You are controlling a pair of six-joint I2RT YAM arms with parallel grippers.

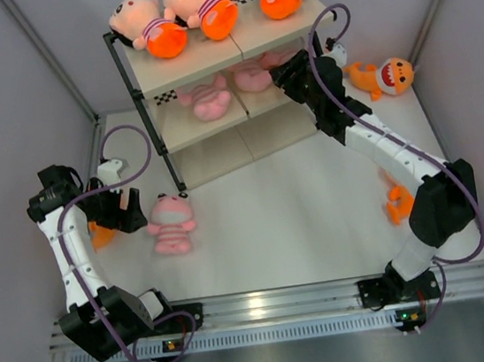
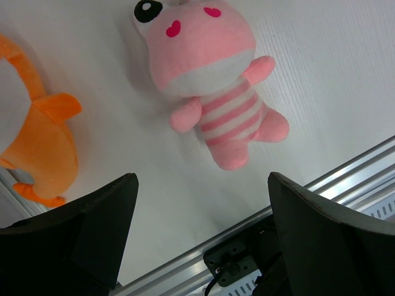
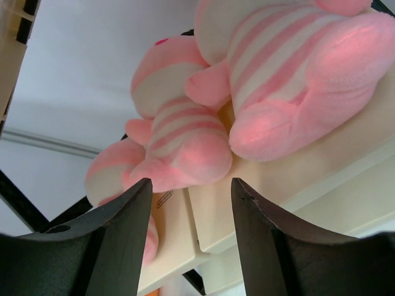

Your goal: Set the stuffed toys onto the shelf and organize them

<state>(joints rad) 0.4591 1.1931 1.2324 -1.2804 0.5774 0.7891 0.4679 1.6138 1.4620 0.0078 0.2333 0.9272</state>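
The shelf stands at the back. Three peach-headed dolls lie on its top board. Several pink striped animals lie on the middle board, seen close in the right wrist view. My right gripper is at the right end of that middle board, open and empty, just in front of the pink animals. Another pink animal lies on the table. My left gripper hovers just left of it, open and empty, with the animal ahead of its fingers.
An orange shark lies on the table right of the shelf. Another orange toy lies by the right arm. A third orange toy lies under the left arm, also in the left wrist view. The metal base rail runs along the near edge.
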